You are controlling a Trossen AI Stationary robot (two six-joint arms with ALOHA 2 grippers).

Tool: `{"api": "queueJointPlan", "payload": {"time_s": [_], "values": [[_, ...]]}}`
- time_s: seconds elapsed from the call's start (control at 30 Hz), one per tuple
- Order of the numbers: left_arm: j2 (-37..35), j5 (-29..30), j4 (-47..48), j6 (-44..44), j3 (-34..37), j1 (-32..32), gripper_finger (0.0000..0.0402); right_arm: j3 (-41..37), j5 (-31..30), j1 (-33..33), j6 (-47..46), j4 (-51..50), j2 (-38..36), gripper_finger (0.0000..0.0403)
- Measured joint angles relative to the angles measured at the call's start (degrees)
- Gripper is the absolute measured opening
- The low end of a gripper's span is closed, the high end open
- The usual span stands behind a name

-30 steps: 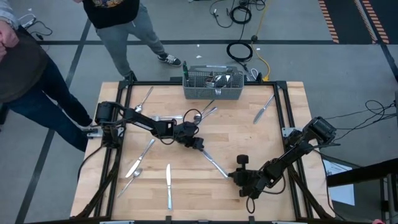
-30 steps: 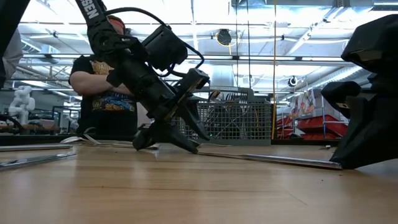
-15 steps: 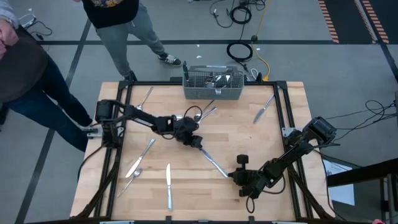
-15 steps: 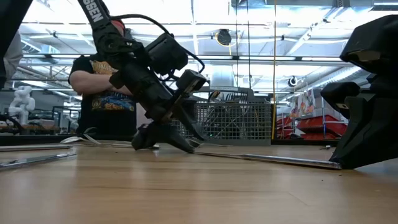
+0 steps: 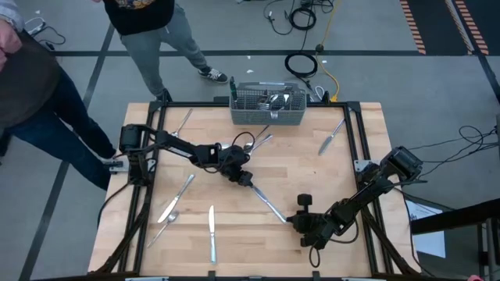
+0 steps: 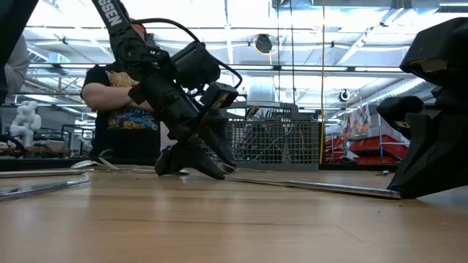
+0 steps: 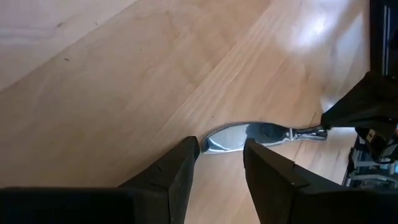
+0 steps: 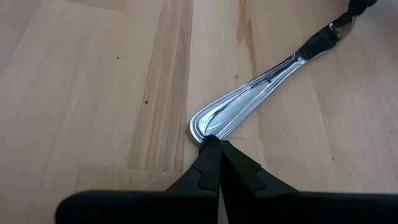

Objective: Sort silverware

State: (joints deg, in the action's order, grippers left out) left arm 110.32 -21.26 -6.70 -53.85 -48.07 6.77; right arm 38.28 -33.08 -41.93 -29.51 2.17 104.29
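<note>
One long piece of silverware (image 5: 268, 203) lies flat on the wooden table between my two grippers. My left gripper (image 5: 247, 179) is open and tipped down at its broad shiny end (image 7: 249, 134), with a fingertip on either side of the tip. My right gripper (image 5: 291, 222) is shut at the rounded end of its handle (image 8: 208, 127). Other knives, forks and spoons lie scattered on the table, such as a knife (image 5: 211, 234) near the near edge and another (image 5: 332, 136) far right. More silverware stands in the grey mesh basket (image 5: 268, 105). My left gripper stands over the broad end (image 7: 214, 142) from above, slanting; I cannot tell whether its fingers touch the metal. My right gripper has its shut fingertips (image 8: 211, 149) against the handle's rounded end (image 8: 202, 132), coming low from the table's near right. The piece lies flat on the table.
The basket sits at the middle of the far edge. Loose pieces (image 5: 262, 140) lie near the left edge (image 5: 176, 199), (image 5: 164, 226), by the far left corner (image 5: 183, 121) and in front of the basket. People stand beyond the table's far left corner (image 5: 148, 31).
My left gripper's wrist has sunk a little toward the table, tipping more steeply over the piece's broad end. Its fingertips have stayed at that end. The piece itself has not moved.
</note>
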Motion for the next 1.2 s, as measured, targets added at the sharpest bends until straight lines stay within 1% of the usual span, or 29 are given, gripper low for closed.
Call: {"api": "queueJointPlan", "payload": {"time_s": [0.2, 0.37, 0.6, 0.87, 1.0, 1.1, 1.2], "values": [[0.6, 1.1, -0.8, -3.3, 0.0, -1.8, 0.0152, 0.0, 0.2, 0.4, 1.5, 0.1, 0.0, 0.0000], [0.9, 2.0, -1.1, -4.5, 0.0, -2.4, 0.0152, 0.0, 0.4, 0.4, 1.4, 0.2, 0.0, 0.0000], [-1.6, 1.4, -1.7, -7.3, 0.4, -0.8, 0.0152, 0.0, 0.2, -0.4, -2.7, 0.2, 0.0, 0.0000], [-5.6, -4.5, 1.5, -7.4, 1.0, 2.1, 0.0153, -0.1, -0.7, -1.9, -7.0, -0.2, 0.0, 0.0000], [-7.4, -7.7, 1.4, -7.6, 1.1, 2.9, 0.0153, -0.3, -1.7, -2.1, -11.1, 0.2, -0.5, 0.0000], [-9.6, -10.4, 0.9, -8.6, 1.0, 3.6, 0.0153, -0.4, -3.8, -2.2, -16.4, -0.3, -1.5, 0.0000], [-12.4, -10.7, 0.6, -8.8, 1.0, 3.9, 0.0153, -0.6, -5.5, -1.6, -19.4, -0.7, -2.4, 0.0000]]}}
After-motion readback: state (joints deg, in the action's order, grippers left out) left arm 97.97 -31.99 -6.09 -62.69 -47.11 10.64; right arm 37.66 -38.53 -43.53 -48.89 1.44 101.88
